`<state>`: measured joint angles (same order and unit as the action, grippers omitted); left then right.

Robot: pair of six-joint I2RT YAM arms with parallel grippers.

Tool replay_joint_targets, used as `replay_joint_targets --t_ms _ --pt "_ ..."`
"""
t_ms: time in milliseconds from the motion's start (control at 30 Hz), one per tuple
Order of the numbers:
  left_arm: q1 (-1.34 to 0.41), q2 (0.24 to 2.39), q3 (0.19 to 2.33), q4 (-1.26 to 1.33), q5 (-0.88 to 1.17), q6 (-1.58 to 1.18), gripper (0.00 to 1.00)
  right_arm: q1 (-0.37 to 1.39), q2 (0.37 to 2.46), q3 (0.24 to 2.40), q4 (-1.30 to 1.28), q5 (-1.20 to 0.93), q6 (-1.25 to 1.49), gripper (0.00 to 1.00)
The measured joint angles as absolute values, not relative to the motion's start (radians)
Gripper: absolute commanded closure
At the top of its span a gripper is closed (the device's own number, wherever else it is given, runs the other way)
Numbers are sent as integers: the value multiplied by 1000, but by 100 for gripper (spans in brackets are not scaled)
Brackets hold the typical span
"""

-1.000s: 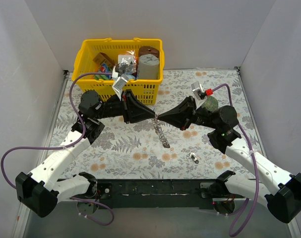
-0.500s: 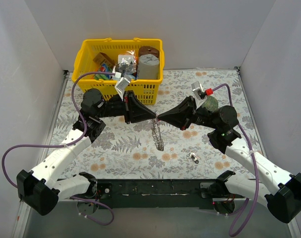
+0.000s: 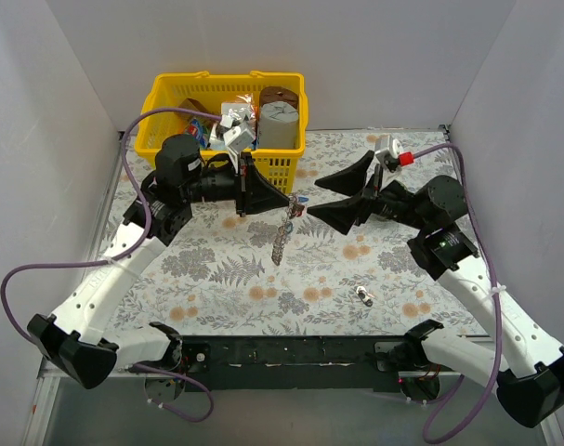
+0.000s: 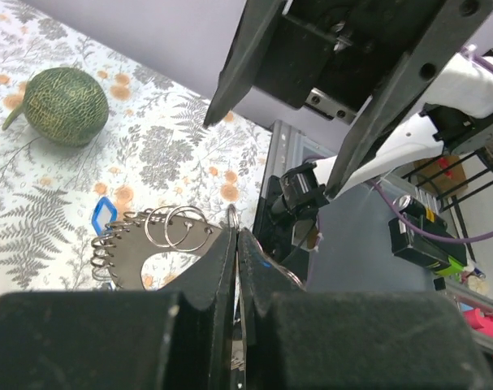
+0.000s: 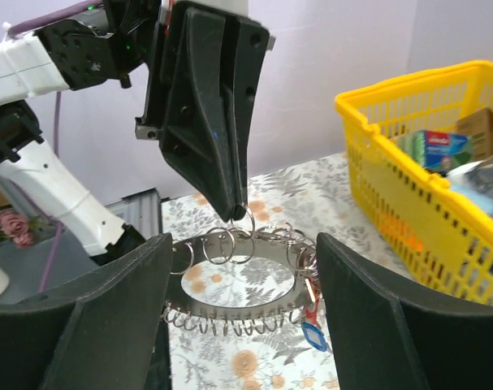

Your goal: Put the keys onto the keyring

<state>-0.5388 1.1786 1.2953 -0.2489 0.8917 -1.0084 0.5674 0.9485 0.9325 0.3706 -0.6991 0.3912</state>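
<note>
Left gripper (image 3: 289, 202) pinches the keyring (image 3: 282, 232) by its edge; right gripper (image 3: 315, 195) gapes apart
Thin hold; the dangling keyring could swing or slip free

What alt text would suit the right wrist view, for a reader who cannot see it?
The left hand, coming from above, is shut on the top edge of a large metal keyring that hangs between the fingers of the open right hand. Small keys with blue and red heads dangle at its lower right; a yellow basket stands on the right.
</note>
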Motion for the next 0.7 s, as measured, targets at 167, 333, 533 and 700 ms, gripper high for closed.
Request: replay_joint_targets --t_ms 167,333,533,700 --pt "-554 1246 1447 -486 830 -856 100 539 971 1019 291 -715 332 24" --pt "-611 1311 1554 -684 761 -731 100 538 1048 1051 252 -790 302 29" --pt "-639 1371 1624 -840 738 -645 100 538 1134 1060 153 -894 229 39" --pt "-639 1373 1630 -888 735 -616 100 538 1149 1060 101 -945 189 47"
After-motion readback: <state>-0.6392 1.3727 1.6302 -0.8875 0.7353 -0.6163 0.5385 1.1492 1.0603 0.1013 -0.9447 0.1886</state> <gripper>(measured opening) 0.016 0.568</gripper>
